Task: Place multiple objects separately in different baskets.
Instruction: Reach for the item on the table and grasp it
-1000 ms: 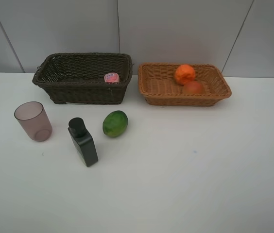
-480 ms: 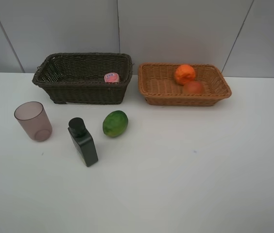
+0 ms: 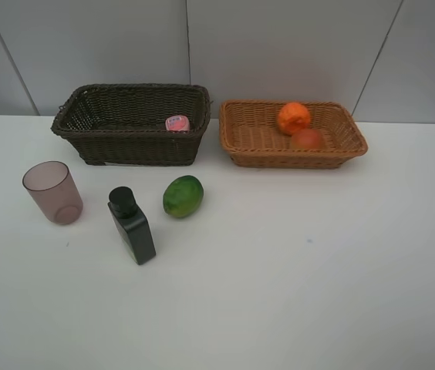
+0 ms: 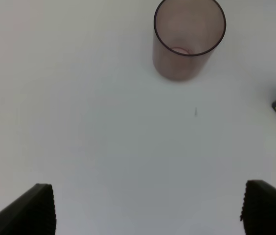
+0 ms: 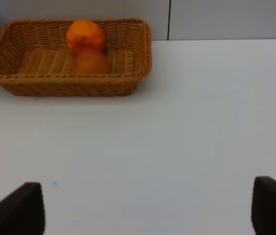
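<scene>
With left gripper (image 4: 148, 208) spread wide and empty, short of the upright cup (image 4: 189, 41) on the table (image 3: 318, 270), move in level, straddle its body and close gently to avoid tipping it. Lift clear of the nearby bottle (image 3: 132, 226) before crossing to the dark basket (image 3: 125, 148). Hold right gripper (image 5: 148, 203), likewise wide and empty, back, facing the tan basket (image 5: 64, 85).

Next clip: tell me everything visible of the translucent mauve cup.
The translucent mauve cup looks like smooth plastic, a plain handleless tumbler tapering slightly toward its base. It stands upright, mouth open upward, seemingly empty, on the white table. It sits in front of the dark brown woven basket and, in the high view, left of the blackish-green flat bottle. It stands apart from both; only the table touches it.
</scene>
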`<action>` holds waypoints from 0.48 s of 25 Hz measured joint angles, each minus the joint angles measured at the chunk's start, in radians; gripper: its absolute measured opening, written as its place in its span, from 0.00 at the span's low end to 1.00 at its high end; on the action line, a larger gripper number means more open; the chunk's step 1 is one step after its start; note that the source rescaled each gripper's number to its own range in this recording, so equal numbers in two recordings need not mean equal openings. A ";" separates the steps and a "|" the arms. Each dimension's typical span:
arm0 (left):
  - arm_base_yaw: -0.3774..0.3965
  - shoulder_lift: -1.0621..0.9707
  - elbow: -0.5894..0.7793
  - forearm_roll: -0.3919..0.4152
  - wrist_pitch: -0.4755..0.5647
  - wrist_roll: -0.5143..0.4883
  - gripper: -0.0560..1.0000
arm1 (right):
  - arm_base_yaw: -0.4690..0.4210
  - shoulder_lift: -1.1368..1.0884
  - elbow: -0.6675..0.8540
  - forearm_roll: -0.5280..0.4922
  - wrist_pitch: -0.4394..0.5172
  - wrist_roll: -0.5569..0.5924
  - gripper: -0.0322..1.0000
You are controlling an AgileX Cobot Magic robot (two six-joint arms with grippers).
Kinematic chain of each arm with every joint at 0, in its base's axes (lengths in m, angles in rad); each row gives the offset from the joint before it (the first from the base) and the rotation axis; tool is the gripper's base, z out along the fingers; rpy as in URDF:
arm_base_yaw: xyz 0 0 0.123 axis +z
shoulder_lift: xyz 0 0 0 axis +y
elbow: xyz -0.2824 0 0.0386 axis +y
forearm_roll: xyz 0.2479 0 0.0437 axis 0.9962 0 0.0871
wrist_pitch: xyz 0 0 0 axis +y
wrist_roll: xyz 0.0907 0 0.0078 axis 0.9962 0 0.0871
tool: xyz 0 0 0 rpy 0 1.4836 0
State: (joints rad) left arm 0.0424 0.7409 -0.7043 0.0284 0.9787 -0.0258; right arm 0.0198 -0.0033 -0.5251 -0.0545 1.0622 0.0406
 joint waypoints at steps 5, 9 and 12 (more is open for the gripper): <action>-0.001 0.061 -0.028 0.003 -0.001 0.011 0.98 | 0.000 0.000 0.000 0.000 0.000 0.000 0.88; -0.049 0.112 -0.060 0.020 -0.003 0.011 0.98 | 0.000 0.000 0.000 0.000 0.000 0.000 0.88; -0.114 0.161 -0.067 0.046 -0.021 0.011 0.98 | 0.000 0.000 0.000 0.000 0.000 0.000 0.88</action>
State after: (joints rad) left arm -0.0714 0.9023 -0.7718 0.0741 0.9573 -0.0152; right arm 0.0198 -0.0037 -0.5251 -0.0545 1.0622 0.0406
